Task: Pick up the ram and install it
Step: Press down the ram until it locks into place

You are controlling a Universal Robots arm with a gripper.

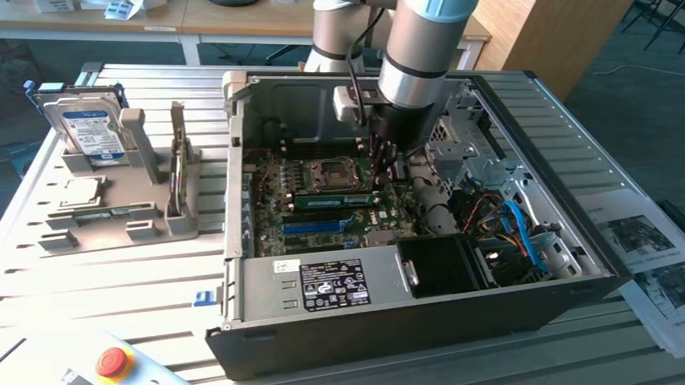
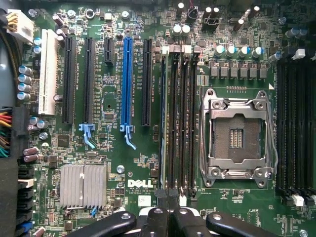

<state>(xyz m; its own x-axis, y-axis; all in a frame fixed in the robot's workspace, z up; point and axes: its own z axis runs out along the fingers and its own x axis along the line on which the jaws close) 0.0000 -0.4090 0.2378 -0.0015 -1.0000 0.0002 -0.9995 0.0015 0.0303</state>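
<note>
The end effector (image 2: 168, 217) is hanging closed over the motherboard (image 2: 113, 64) inside the case (image 1: 321, 317), gripping nothing. The ram (image 1: 334, 200) is lying along the slots beside the CPU socket (image 2: 239, 136), looking seated, aligned with their latches.

I see the ram (image 1: 334, 199), a long thin green stick, standing on edge just near of the CPU socket (image 1: 326, 172).
</note>
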